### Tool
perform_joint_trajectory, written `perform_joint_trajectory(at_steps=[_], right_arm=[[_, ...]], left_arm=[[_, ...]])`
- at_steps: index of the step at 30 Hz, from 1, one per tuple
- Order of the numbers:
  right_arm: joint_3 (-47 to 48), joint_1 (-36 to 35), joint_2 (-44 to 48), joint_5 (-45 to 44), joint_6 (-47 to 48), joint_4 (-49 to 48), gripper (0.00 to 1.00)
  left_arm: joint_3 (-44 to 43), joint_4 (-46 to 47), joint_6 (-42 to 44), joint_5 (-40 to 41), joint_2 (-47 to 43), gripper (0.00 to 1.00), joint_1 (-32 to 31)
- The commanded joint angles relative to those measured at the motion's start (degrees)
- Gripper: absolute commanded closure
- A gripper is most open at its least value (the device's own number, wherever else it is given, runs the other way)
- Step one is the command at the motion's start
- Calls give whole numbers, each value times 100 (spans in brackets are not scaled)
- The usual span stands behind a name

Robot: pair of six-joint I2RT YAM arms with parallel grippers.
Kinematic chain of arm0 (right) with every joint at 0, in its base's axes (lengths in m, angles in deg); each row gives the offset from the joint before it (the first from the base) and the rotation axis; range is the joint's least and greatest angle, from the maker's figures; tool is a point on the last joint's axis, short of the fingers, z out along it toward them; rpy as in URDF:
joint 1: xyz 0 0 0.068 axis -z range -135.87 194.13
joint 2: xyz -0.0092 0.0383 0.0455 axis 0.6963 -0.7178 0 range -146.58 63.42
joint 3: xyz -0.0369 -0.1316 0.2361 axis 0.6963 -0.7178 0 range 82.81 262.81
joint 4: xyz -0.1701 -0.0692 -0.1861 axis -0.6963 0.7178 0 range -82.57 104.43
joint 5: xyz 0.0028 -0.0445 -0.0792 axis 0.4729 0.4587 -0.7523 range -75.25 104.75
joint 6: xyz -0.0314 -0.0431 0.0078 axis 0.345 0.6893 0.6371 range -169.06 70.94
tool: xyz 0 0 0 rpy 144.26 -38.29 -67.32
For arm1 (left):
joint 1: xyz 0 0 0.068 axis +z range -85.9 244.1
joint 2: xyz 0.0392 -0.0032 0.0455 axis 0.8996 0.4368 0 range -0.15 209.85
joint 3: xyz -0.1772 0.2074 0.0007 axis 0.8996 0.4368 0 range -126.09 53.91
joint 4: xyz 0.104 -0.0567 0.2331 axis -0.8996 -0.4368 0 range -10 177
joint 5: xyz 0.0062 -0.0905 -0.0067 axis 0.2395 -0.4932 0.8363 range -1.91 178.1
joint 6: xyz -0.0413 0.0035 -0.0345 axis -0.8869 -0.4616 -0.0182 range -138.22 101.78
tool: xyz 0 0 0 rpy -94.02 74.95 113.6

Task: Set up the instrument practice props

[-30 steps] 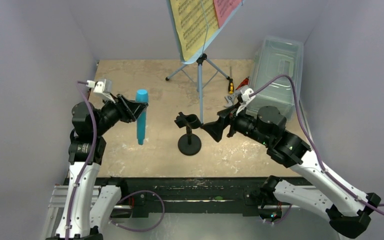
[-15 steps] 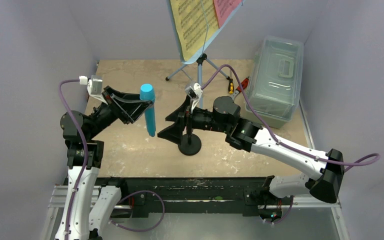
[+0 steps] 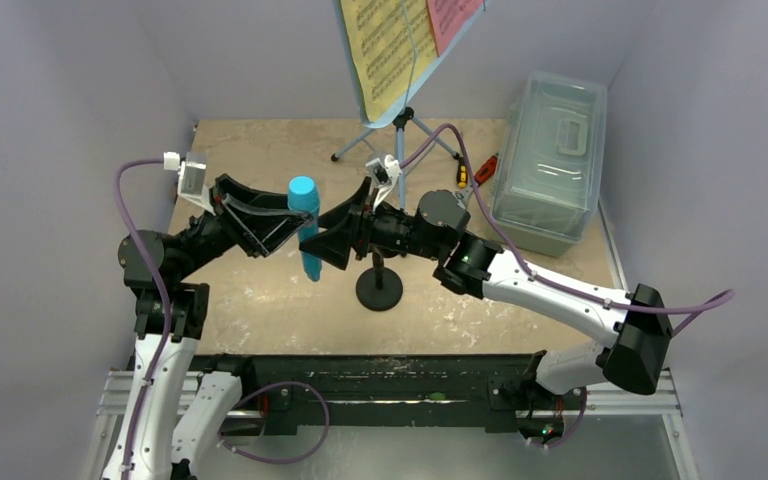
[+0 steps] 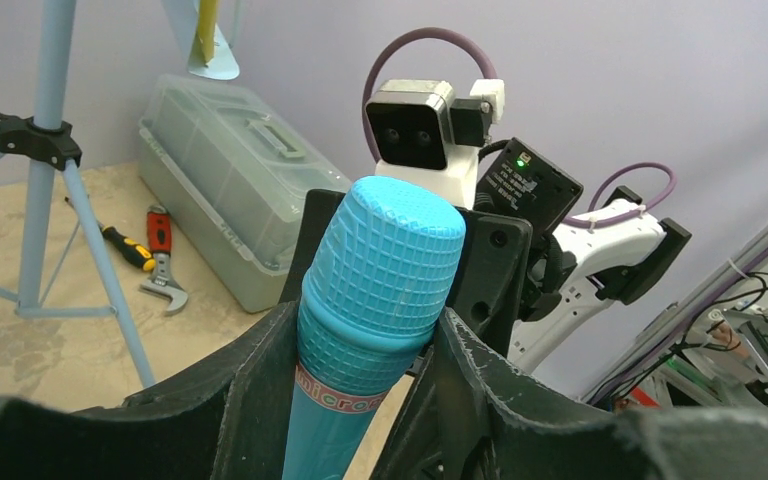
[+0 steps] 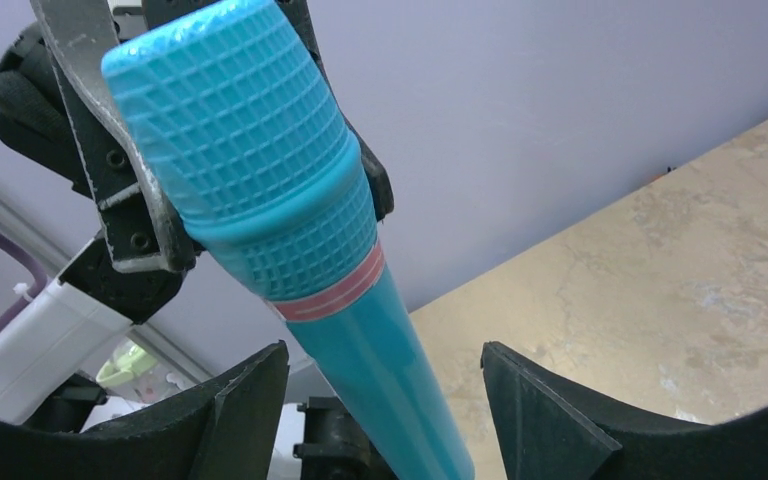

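Observation:
My left gripper (image 3: 295, 222) is shut on the cyan microphone (image 3: 306, 230), holding it upright in the air left of the black round-base mic stand (image 3: 379, 287). In the left wrist view its fingers (image 4: 260, 390) press the grille just above the pink band of the microphone (image 4: 375, 290). My right gripper (image 3: 332, 238) reaches in from the right. It stands open around the handle of the microphone (image 5: 360, 330), with a gap on each side. The light blue music stand (image 3: 400, 130) at the back carries a yellow page (image 3: 385, 45) and a pink page (image 3: 450, 18).
A clear lidded box (image 3: 548, 150) sits at the back right. A screwdriver (image 3: 462, 172) and a red-handled wrench (image 3: 485, 165) lie beside it. The music stand's tripod legs (image 4: 45, 170) spread over the back of the table. Purple walls close in on both sides.
My right arm swung left from the mic stand to the microphone, and its jaws narrowed. My left gripper carried the microphone up and to the right.

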Motion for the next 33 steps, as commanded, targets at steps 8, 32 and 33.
perform_joint_trajectory(at_steps=[8,32,33], right_arm=[[-163,-36,66,-172,-294,-890,62],[-1167,1360,2141,573,-1528,-855,100],[-1185,1358,2137,620,-1611,-967,100]], left_arm=[[-9,841,-539,-317,143,100,-183],[266,442,-259,340,514,3,-1122],[252,271,-46,556,587,4,-1425]])
